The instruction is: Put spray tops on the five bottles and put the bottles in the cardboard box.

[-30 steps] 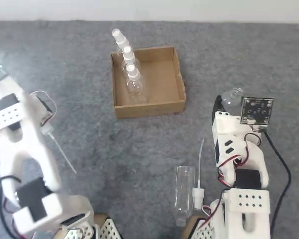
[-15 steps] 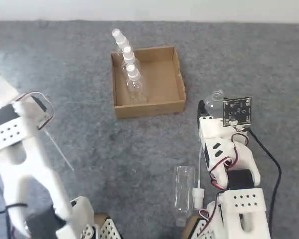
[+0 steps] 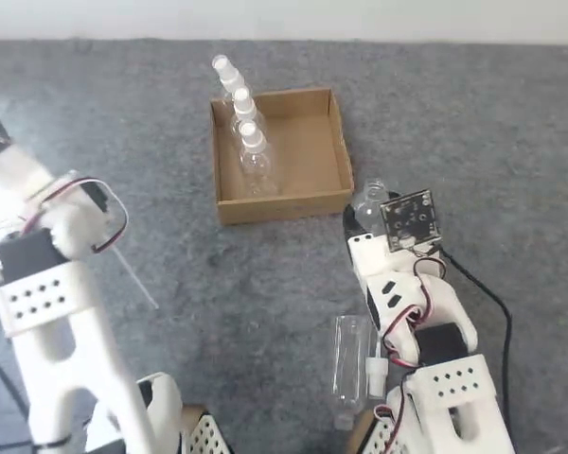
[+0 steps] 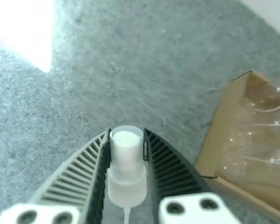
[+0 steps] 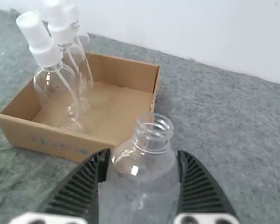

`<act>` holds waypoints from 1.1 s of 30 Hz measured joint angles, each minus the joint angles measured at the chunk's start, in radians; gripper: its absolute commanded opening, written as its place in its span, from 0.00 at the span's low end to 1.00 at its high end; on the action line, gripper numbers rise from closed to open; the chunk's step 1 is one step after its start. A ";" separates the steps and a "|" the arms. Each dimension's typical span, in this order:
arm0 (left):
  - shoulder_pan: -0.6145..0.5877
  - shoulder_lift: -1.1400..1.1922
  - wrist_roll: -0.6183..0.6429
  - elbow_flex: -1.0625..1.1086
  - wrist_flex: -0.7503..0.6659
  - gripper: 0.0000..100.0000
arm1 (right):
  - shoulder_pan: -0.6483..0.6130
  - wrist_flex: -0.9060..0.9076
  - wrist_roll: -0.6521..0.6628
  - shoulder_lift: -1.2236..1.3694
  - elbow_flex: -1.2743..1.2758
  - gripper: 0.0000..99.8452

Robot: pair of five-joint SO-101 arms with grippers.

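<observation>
Left gripper: the left gripper [image 4: 126, 136] is pinching a white spray top [image 4: 126, 173] by its head, one jaw pressing each side, with the thin tube hanging down below it.
Left arm: it is hovering over the bench [image 3: 473, 113] at 9 o'clock, well apart from the box.
Right gripper: the right gripper [image 5: 142, 161] is clamping a clear bottle [image 5: 151, 133] around its body, holding it upright with its neck uncapped.
Held bottle: it is hovering just beside the box's near corner, at 4 o'clock from the box.
Cardboard box: the cardboard box [image 3: 284, 206] is lying open at 12 o'clock on the bench.
Capped bottles: three capped bottles [image 3: 256, 163] are standing in a row along the box's 9 o'clock wall.
Loose bottle: another clear bottle [image 3: 349, 364] is lying on its side at 6 o'clock.
Loose spray top: a second spray top [image 3: 377, 367] is lying just beside that bottle, on its 3 o'clock side.
</observation>
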 measured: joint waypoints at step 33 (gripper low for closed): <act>0.238 -0.308 0.292 0.000 -0.169 0.01 | -0.157 0.000 0.020 0.000 0.028 0.07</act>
